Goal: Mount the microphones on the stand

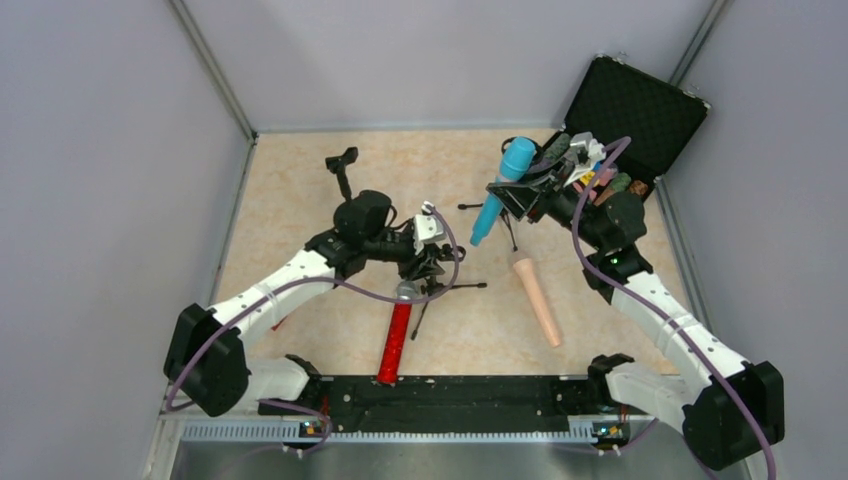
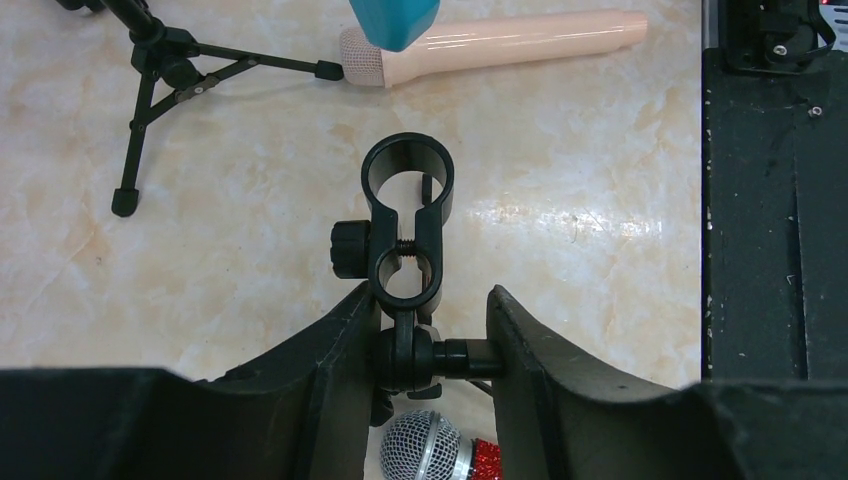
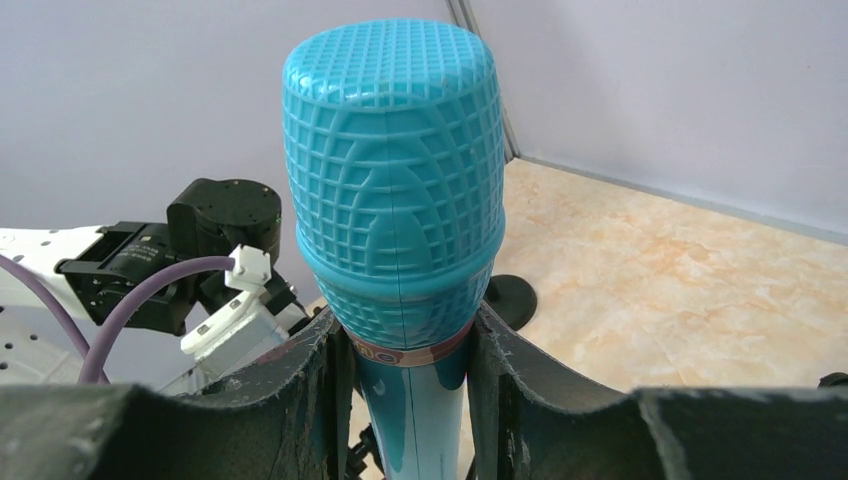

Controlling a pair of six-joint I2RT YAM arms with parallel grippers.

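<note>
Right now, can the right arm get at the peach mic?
Probably not yet: the right hand is shut on the teal mic. The peach mic lies bare on the table beside that arm, so the way looks free otherwise.

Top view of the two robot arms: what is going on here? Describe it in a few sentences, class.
The right gripper holds the teal-blue microphone raised above the table, gripped just below its head. The left gripper has its fingers on either side of the black stand clip, whose ring is empty. The red microphone and the peach microphone lie loose on the table, neither mounted.
</note>
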